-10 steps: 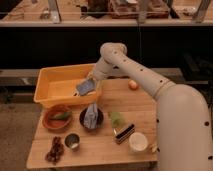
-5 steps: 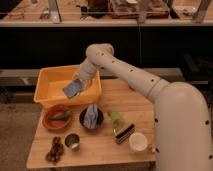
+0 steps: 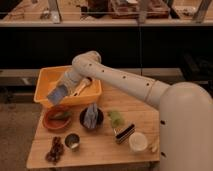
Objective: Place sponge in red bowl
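Note:
My gripper [image 3: 63,89] is shut on the sponge [image 3: 56,95], a flat blue-grey pad that hangs tilted in front of the yellow tub's front wall. The sponge is in the air just above the red bowl [image 3: 50,122], over its back rim and apart from it. The red bowl stands at the left of the wooden table and holds something greenish. My white arm reaches in from the right, passing over the tub.
The yellow tub [image 3: 44,85] stands at the table's back left. A dark bowl [image 3: 82,120] holding a grey-blue cloth [image 3: 91,115] sits right of the red bowl. A small metal cup [image 3: 72,142], dark grapes [image 3: 55,150], a green item [image 3: 116,118], a dark block [image 3: 124,133] and a white cup [image 3: 138,142] lie toward the front.
The gripper has carried the sponge left, from over the tub to just above the red bowl. The things on the table have stayed put.

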